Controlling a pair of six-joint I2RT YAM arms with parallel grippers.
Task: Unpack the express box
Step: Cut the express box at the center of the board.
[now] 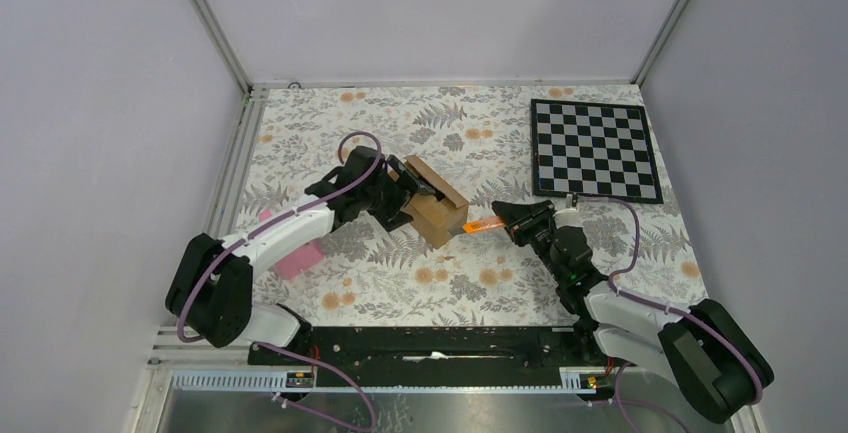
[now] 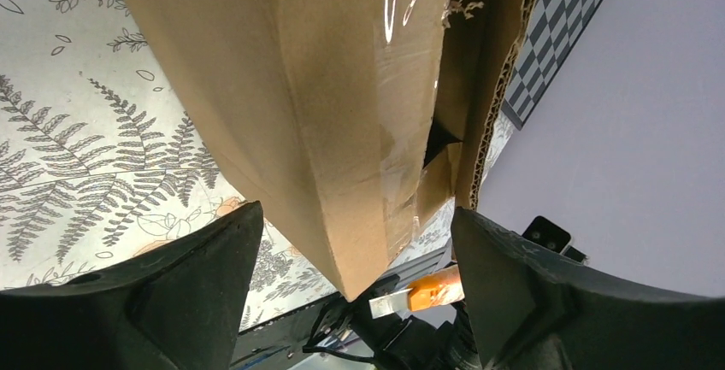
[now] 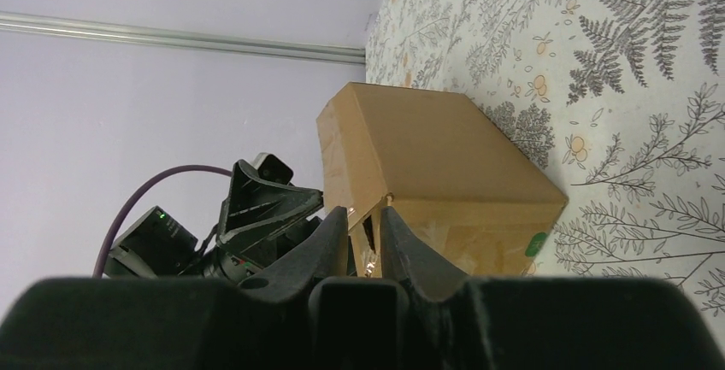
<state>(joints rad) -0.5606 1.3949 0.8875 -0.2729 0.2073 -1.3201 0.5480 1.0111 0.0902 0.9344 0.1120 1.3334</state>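
Note:
The express box [image 1: 440, 215], a brown carton, is tilted at mid-table. My left gripper [image 1: 410, 201] straddles its far-left end, fingertips pressed against its sides. In the left wrist view the box [image 2: 299, 88] fills the space between the wide-set fingers [image 2: 197, 293], with a taped seam and a raised flap [image 2: 496, 71]. My right gripper [image 1: 512, 221] is shut on an orange cutter [image 1: 482, 225], blade pointing at the box's near-right corner. The cutter [image 2: 432, 291] shows just below that corner. In the right wrist view the box [image 3: 436, 143] stands beyond my right gripper [image 3: 363, 212]; the cutter is mostly hidden.
A pink wedge [image 1: 297, 258] lies beside the left arm's forearm. A checkerboard [image 1: 595, 150] lies flat at the back right. White walls and metal rails enclose the floral table [image 1: 400, 293] on three sides.

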